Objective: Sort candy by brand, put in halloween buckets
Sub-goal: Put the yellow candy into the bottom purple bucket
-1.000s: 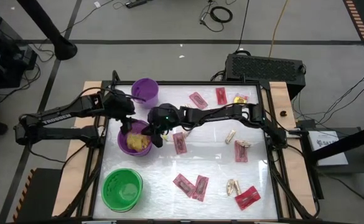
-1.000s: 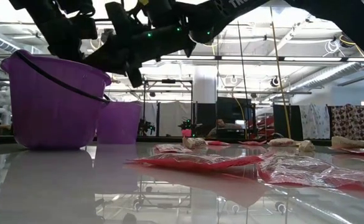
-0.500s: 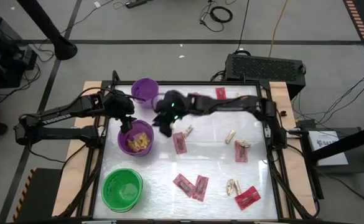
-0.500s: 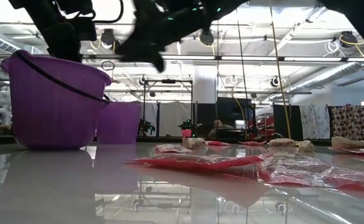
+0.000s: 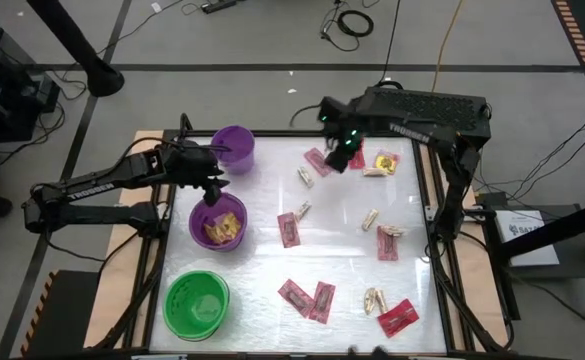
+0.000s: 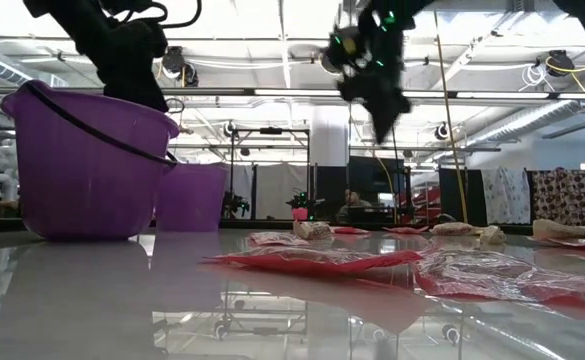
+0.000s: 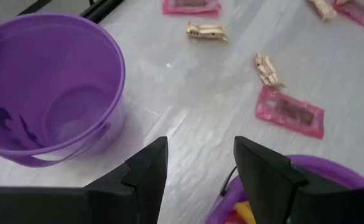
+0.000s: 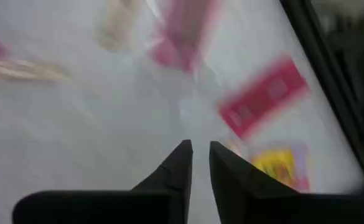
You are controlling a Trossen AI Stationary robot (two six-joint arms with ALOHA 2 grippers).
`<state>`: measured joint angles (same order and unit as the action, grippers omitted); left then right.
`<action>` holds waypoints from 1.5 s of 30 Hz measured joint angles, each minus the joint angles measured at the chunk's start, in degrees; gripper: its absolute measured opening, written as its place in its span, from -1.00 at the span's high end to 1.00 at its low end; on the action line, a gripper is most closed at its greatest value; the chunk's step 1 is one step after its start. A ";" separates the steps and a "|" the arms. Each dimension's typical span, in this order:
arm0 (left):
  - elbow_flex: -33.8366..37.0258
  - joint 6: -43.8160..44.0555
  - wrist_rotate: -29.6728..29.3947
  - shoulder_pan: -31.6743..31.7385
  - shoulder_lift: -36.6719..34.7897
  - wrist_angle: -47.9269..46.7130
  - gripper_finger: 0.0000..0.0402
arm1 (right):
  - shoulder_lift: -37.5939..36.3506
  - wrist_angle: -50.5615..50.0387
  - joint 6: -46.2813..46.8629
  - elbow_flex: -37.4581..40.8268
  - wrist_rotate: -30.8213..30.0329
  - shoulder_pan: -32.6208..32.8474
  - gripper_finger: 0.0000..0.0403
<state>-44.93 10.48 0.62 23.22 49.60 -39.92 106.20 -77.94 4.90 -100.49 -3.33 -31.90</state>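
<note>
My left gripper [image 5: 212,188] [image 7: 200,155] hovers open over the far rim of the wide purple bucket [image 5: 218,222], which holds yellow packets [image 5: 222,228]. The small purple bucket [image 5: 233,147] [image 7: 51,93] stands empty just beyond it. The green bucket [image 5: 197,303] sits near the table's near left corner. My right gripper [image 5: 340,158] [image 8: 200,152] hangs above the far edge, open by only a narrow gap and holding nothing. Below it lie pink-red packets [image 5: 317,160] and a yellow packet [image 5: 383,161] [image 8: 278,165]. More pink-red packets [image 5: 289,229] and tan pieces [image 5: 371,219] are scattered flat on the table.
A brighter red packet [image 5: 397,317] and tan pieces [image 5: 375,298] lie near the table's near right corner. A black box [image 5: 427,105] stands beyond the far edge behind my right arm. The table's raised frame [image 5: 430,200] borders the right side.
My right gripper has swung away from above the wide purple bucket, toward the table's far right, and now hangs over the packets at the far edge. My left gripper has stayed near the bucket's far rim.
</note>
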 joint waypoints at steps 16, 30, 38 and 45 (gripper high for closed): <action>0.00 7.41 0.32 -0.04 0.00 2.13 0.05 | 0.31 11.16 -4.65 19.26 -2.84 -23.76 0.42; 0.00 11.78 -2.40 -0.04 0.00 11.93 0.05 | 10.40 13.75 -12.34 19.33 -2.66 -28.54 -0.20; 0.00 13.25 -2.64 -0.04 0.00 11.98 0.05 | 13.85 11.44 -14.61 18.93 -2.03 -28.37 0.02; 0.00 13.19 -3.03 -0.04 0.00 11.99 0.05 | 14.26 7.96 -13.43 15.50 -2.82 -28.17 0.83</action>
<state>-44.93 23.67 -2.40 23.18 49.60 -27.93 120.46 -69.98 -8.53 -85.00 -6.15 -60.07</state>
